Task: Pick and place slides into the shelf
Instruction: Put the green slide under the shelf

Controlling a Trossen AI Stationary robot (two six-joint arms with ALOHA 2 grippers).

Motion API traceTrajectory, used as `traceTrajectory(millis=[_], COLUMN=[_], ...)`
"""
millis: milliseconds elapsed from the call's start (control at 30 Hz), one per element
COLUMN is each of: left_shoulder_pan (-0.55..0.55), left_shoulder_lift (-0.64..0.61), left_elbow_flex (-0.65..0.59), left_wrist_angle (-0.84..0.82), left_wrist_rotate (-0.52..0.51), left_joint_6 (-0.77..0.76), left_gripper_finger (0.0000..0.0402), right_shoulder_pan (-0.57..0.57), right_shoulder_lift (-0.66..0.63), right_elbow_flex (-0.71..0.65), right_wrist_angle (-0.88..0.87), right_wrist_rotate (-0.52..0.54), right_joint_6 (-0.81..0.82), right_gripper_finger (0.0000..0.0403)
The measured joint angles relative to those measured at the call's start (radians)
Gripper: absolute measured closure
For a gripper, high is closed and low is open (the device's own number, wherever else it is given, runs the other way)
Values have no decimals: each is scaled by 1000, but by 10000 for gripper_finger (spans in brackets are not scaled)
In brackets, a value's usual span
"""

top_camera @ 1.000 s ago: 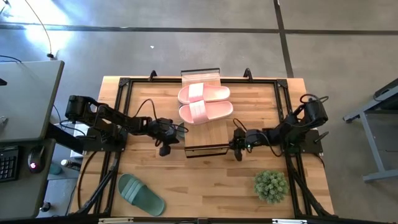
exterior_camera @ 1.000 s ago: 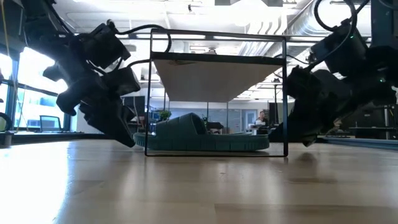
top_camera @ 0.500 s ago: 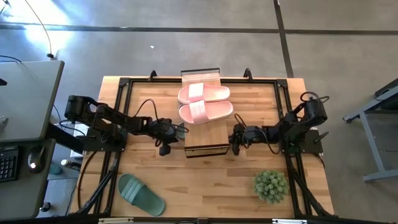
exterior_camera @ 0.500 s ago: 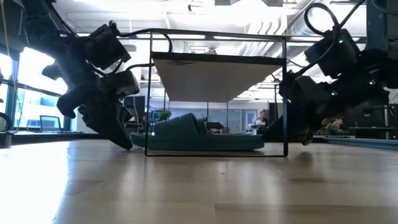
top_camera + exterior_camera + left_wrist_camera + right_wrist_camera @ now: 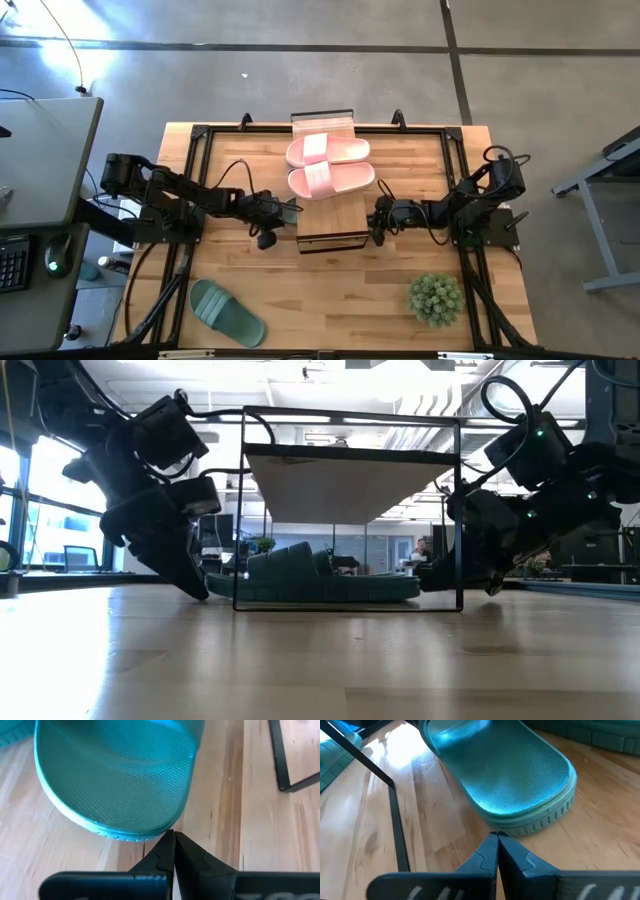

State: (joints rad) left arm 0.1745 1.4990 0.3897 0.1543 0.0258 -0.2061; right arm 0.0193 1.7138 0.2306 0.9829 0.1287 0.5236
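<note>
Both arms are low at the shelf (image 5: pixel 330 185), one on each side of it, and both have their fingers pressed together with nothing held. The left gripper (image 5: pixel 173 836) sits at the edge of a green slide (image 5: pixel 120 775) that lies on the surface, its tip touching or almost touching the sole's rim. The right gripper (image 5: pixel 497 838) is placed the same way against the other end of the same green slide (image 5: pixel 505 775), beside the black frame of the shelf. In the low view this green slide lies under the wooden top, inside the frame, with an arm at either end.

The step in hand looks like nudging: shut fingers used as pushers to slide that green slide fully under the shelf and square it up, rather than a pick. Two pink slides (image 5: pixel 328 165) already rest on top of the shelf. One more green slide (image 5: pixel 226 313) lies alone at the near left of the surface, well apart from the shelf, and a potted plant (image 5: pixel 436 297) stands at the near right.

The next move probably calls for short, level pushes toward the middle, both sides balanced so the light frame does not shift. After that, the left arm would need to lift away, spread its fingers and reach for the lone green slide.
</note>
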Motion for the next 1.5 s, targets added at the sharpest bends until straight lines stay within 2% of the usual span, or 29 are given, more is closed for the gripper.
traceTrajectory(millis=[200, 300, 500, 833, 1067, 1300, 1500], left_shoulder_pan=[0, 0, 3, 3, 4, 4, 3], left_shoulder_lift=[-16, -51, -85, -37, -37, -39, -40], left_elbow_flex=[0, -6, -15, -13, -10, -9, -8], left_wrist_angle=[-38, -80, -38, 63, 81, 88, 62], left_wrist_rotate=[-43, -114, -179, -132, -222, -272, -289], left_joint_6=[-70, -96, -40, -52, -77, -88, -98], left_gripper_finger=[401, 401, 401, 401, 401, 401, 401], right_shoulder_pan=[0, 0, 0, 0, 0, -7, -15], right_shoulder_lift=[0, 0, 0, 0, 0, 0, 0], right_elbow_flex=[0, 0, 0, 0, 0, 0, 0], right_wrist_angle=[0, 1, 3, 8, -2, -15, -19], right_wrist_rotate=[0, 1, 11, 17, 51, 128, 123], right_joint_6=[18, 18, 9, -5, -8, -3, -5], right_gripper_finger=[403, 403, 403, 403, 403, 403, 403])
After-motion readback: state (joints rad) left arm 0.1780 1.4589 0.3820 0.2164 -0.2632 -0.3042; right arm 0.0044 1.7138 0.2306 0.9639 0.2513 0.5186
